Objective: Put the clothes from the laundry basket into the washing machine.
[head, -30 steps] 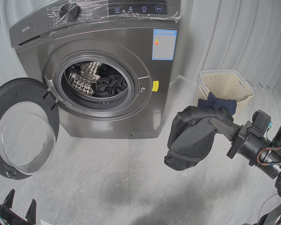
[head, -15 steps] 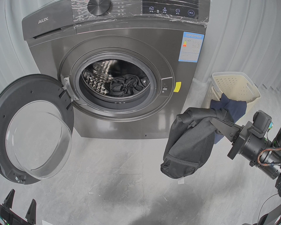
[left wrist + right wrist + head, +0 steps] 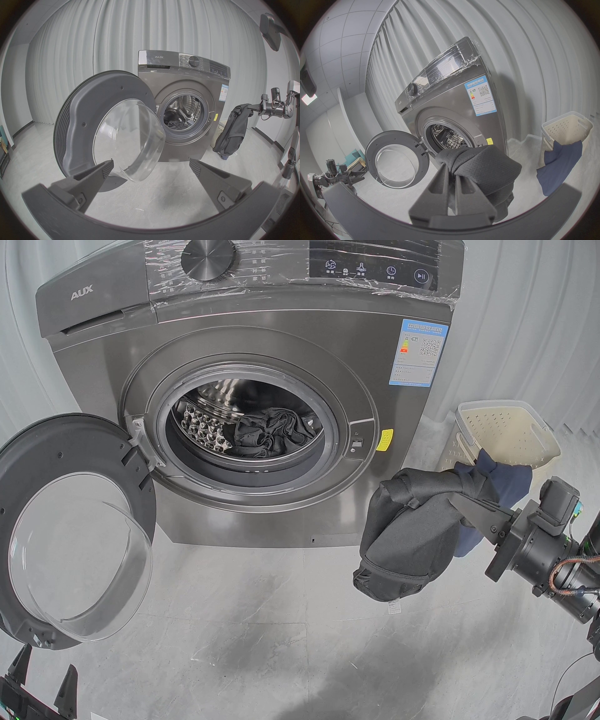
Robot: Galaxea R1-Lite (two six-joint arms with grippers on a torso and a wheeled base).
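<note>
My right gripper (image 3: pixel 470 502) is shut on a black garment (image 3: pixel 409 534), which hangs bunched above the floor to the right of the washing machine (image 3: pixel 250 334). In the right wrist view the fingers (image 3: pixel 447 184) pinch the black garment (image 3: pixel 484 165) at its top. The machine's round door (image 3: pixel 75 527) is swung open to the left. Dark clothes (image 3: pixel 269 430) lie inside the drum. A cream laundry basket (image 3: pixel 506 427) stands right of the machine, with a navy garment (image 3: pixel 509 480) draped over its front rim. My left gripper (image 3: pixel 47 662) is open and low at the front left.
The open door (image 3: pixel 106 125) juts out over the floor close in front of my left gripper (image 3: pixel 151 162). Grey floor lies bare between the machine and both arms. A white curtain runs behind the machine and the basket (image 3: pixel 568 125).
The head view has shifted, so the machine and basket sit further right and lower in the picture. The black garment stays in my right gripper, swinging slightly. More of the navy garment shows below the basket's rim.
</note>
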